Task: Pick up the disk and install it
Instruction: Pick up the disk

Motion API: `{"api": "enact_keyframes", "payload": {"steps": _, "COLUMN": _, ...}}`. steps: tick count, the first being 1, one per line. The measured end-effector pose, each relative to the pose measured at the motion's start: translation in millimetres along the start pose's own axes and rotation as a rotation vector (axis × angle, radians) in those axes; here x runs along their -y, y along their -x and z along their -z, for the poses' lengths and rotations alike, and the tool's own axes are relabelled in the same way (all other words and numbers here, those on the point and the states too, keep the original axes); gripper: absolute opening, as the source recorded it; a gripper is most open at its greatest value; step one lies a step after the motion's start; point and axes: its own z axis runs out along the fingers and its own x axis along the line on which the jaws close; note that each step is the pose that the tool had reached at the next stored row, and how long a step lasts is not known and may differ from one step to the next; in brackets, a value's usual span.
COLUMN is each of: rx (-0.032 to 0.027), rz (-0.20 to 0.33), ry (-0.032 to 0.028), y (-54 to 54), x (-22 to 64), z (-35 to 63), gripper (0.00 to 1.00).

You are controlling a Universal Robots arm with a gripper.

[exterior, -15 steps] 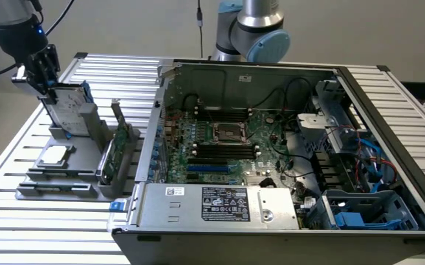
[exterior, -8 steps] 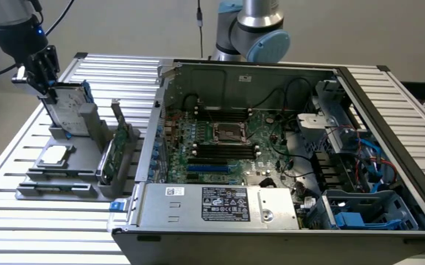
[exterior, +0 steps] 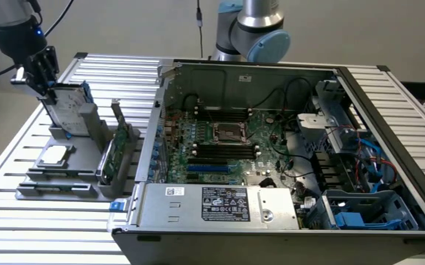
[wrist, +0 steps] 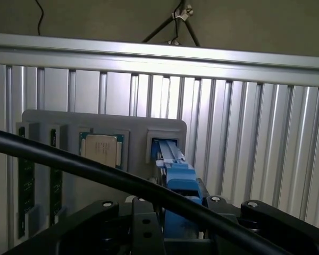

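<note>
**Clamping the disk at the grey rack**

My pincer (exterior: pixel 49 95) hung in the upper left of the exterior view. Its black jaws were partly closed and pressed onto the upper edge of the disk (exterior: pixel 69 110). The disk stood upright, a flat silver metal slab with a white label and blue plastic rails. Its lower end met a slot in the matte grey rack (exterior: pixel 58 185).

In the wrist view the disk (wrist: pixel 178 178) ran from my pincer (wrist: pixel 181 212) to that slot. A square silver chip (exterior: pixel 56 156) lay flat nearby, and a thin green card (exterior: pixel 117 149) stood on edge. The rack sat on a ribbed aluminium table (exterior: pixel 21 221), left of the open computer case (exterior: pixel 389 138).
</note>
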Motion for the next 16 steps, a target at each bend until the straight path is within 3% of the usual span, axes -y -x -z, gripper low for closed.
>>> {"api": "enact_keyframes", "payload": {"steps": 16, "rx": 0.0000, "rz": -0.002, "ry": 0.0000, "y": -2.3, "x": -0.1, "z": 0.0, "gripper": 0.33}}
